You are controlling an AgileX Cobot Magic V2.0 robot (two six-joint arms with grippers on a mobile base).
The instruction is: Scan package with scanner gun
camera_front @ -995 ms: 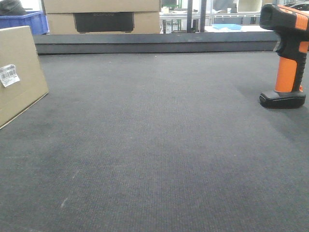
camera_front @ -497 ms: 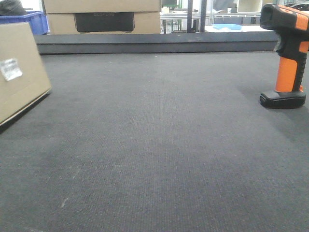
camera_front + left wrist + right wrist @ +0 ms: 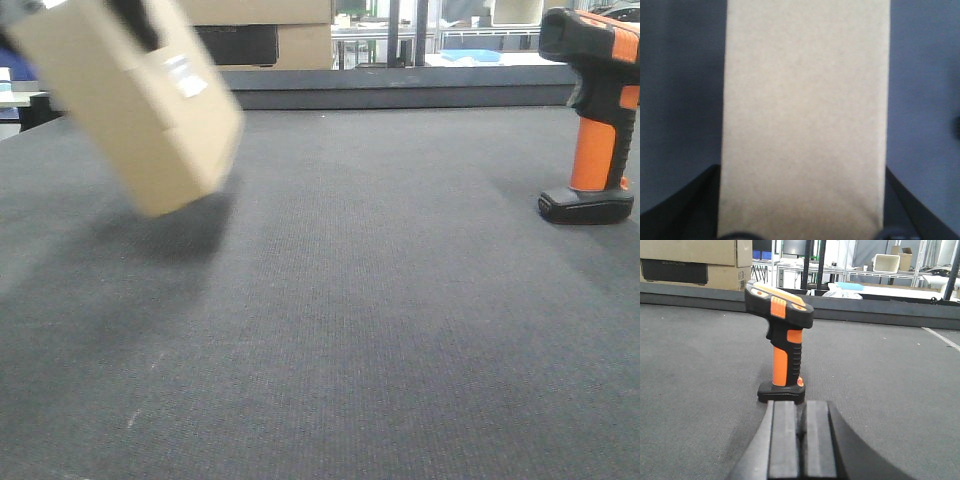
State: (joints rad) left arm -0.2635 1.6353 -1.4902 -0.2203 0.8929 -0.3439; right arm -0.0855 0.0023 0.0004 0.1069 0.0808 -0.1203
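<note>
The package (image 3: 140, 110), a tan cardboard box with a small white label (image 3: 185, 75), hangs tilted and blurred above the dark mat at the upper left. In the left wrist view the package (image 3: 805, 110) fills the middle, with my left gripper (image 3: 801, 210) shut on it and a dark finger (image 3: 690, 205) at each lower side. The scanner gun (image 3: 598, 120) stands upright on its black base at the far right. My right gripper (image 3: 800, 407) is shut and empty, low on the mat just short of the scanner gun (image 3: 782, 347).
Larger stacked cartons with a black panel (image 3: 260, 40) stand behind a raised dark ledge (image 3: 400, 88) at the back of the mat. Shelving and a white bin (image 3: 886, 262) lie beyond it.
The package has left the mat at the far left, risen, and swung right while tilting. The scanner gun has stayed put.
</note>
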